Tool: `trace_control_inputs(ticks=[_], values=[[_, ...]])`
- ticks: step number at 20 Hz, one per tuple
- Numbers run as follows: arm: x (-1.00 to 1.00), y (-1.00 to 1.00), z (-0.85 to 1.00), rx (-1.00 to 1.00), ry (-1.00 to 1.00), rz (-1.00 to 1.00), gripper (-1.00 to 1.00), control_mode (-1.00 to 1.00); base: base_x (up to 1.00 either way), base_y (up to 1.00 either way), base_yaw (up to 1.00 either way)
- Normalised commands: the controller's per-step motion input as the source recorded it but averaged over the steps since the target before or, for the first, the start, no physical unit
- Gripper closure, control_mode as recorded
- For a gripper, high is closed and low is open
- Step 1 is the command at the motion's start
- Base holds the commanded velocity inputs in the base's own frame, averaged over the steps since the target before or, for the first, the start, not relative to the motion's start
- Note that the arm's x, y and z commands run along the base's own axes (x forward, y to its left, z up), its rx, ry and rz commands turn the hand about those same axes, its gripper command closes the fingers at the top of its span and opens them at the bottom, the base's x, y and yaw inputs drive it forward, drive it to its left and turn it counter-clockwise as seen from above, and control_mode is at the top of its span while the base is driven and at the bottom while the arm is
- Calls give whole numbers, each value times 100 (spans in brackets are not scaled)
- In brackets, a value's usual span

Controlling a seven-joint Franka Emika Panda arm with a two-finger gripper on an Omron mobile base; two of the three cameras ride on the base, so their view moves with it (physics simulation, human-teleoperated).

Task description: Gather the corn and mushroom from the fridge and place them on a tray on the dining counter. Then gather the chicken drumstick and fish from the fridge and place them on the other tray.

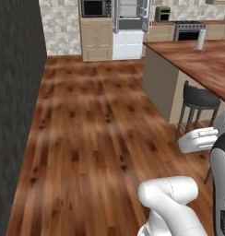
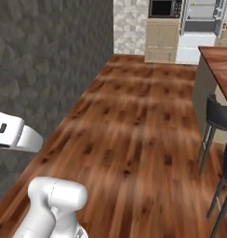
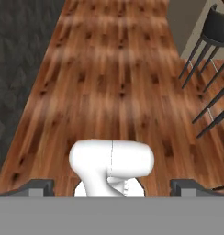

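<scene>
We are facing the far fridge (image 1: 128, 27) with our claw (image 3: 112, 186) gaping wide, carrying nothing; every item is seemingly awaiting gathering

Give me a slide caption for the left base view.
Wooden floor stretches toward the distant fridge, dining counter and stool at right.

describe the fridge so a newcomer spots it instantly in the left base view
Look past the wooden floor to the far wall. The fridge stands there, just right of the tan cabinet holding a black microwave. It is the one white-and-grey appliance, with its doors swung open.
</scene>
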Motion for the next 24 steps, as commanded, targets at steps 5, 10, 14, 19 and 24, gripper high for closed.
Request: trace_control_inputs(ticks=[5, 10, 14, 19, 24], values=[[0, 0, 0, 0, 0, 0, -100, 100, 100, -5, -1], [0, 0, 0, 0, 0, 0, -100, 100, 100, -41, -2], [0, 0, 0, 0, 0, 0, -100, 100, 100, -58, 0], [0, 0, 0, 0, 0, 0, -100, 100, 100, -51, 0], [0, 0, 0, 0, 0, 0, -100, 100, 100, -16, -1]])
